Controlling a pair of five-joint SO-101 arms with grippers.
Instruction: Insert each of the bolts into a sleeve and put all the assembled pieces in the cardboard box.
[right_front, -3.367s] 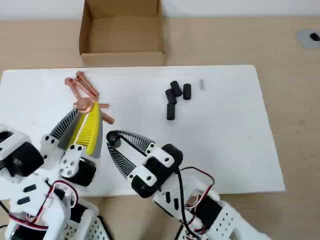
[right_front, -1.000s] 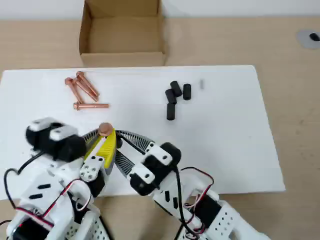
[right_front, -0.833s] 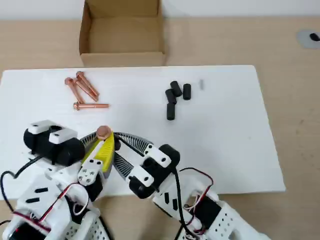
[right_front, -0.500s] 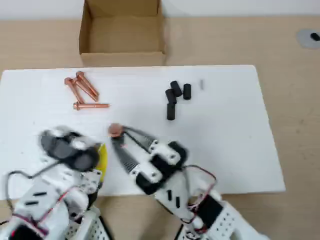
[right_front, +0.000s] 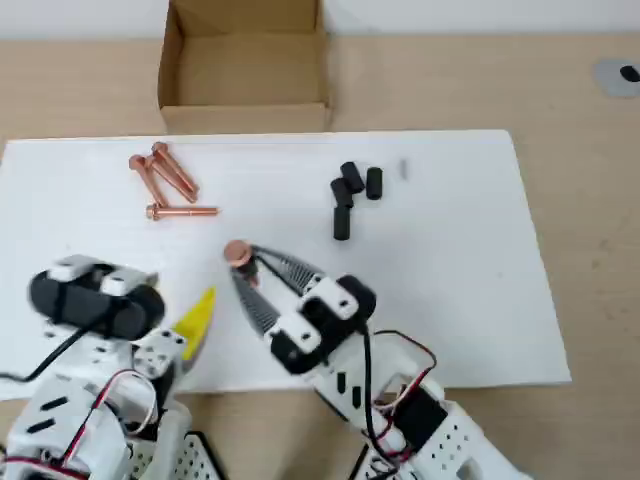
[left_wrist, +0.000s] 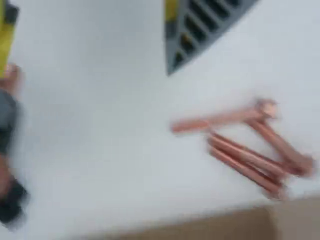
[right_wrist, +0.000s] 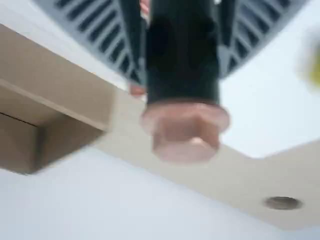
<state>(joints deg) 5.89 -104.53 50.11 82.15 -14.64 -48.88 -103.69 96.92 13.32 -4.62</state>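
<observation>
My right gripper (right_front: 243, 268) is shut on a black sleeve (right_wrist: 182, 60) with a copper bolt through it. The bolt head (right_front: 238, 253) sticks out past the fingertips and faces the right wrist camera (right_wrist: 186, 127). At the near left my left gripper (left_wrist: 87, 55) is open and holds nothing; its yellow finger (right_front: 197, 318) points toward the right gripper. Four loose copper bolts (right_front: 165, 185) lie at the far left of the white board, also in the left wrist view (left_wrist: 245, 145). Several black sleeves (right_front: 350, 195) lie near the middle back. The cardboard box (right_front: 245, 118) stands open behind the board.
The white board (right_front: 450, 280) covers most of the wooden table, with bare room on its right half. A small round disc (right_front: 620, 75) sits at the far right corner of the table. Both arm bases crowd the near edge.
The left gripper carried a bolt from the pile to the right gripper, let go and pulled back to the near left. The right gripper now holds the bolt and has shifted slightly away.
</observation>
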